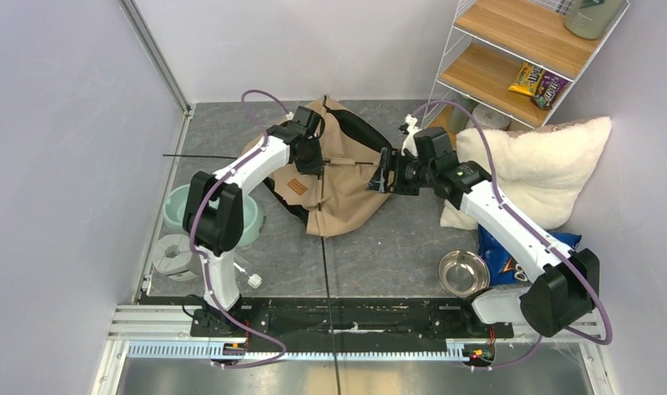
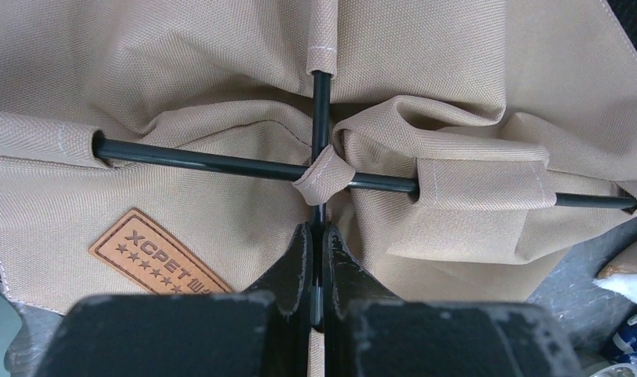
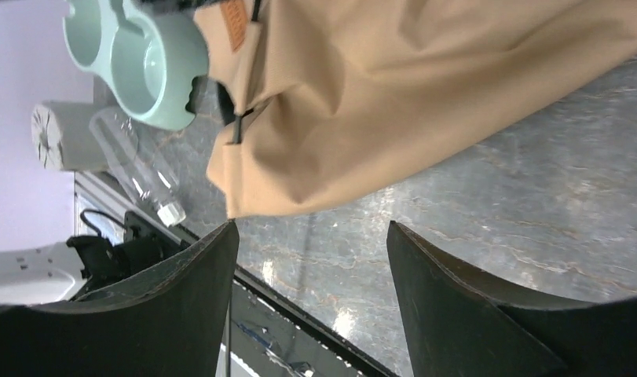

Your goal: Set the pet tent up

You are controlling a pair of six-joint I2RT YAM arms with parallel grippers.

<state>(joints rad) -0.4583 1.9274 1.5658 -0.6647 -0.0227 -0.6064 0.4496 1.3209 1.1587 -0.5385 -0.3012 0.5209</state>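
Left gripper (image 2: 318, 263): clamped shut on a pole (image 2: 320, 110), just below where the poles cross.
Right gripper (image 3: 313, 236): jaws wide apart, nothing between them, just beside the tent's right edge.
Tent (image 1: 338, 181): slumped on the table (image 1: 379, 247) between the arms, not yet standing.
Handling: probably light; cloth soft and slack, poles thin, springy, likely slippery.
Hold: poles or a sleeve (image 2: 480, 184), not loose cloth.

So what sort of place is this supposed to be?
Probably a pet corner staged for robot trials: a tent, a mint double bowl and a steel bowl lie on a grey table, boxed in by plain walls.
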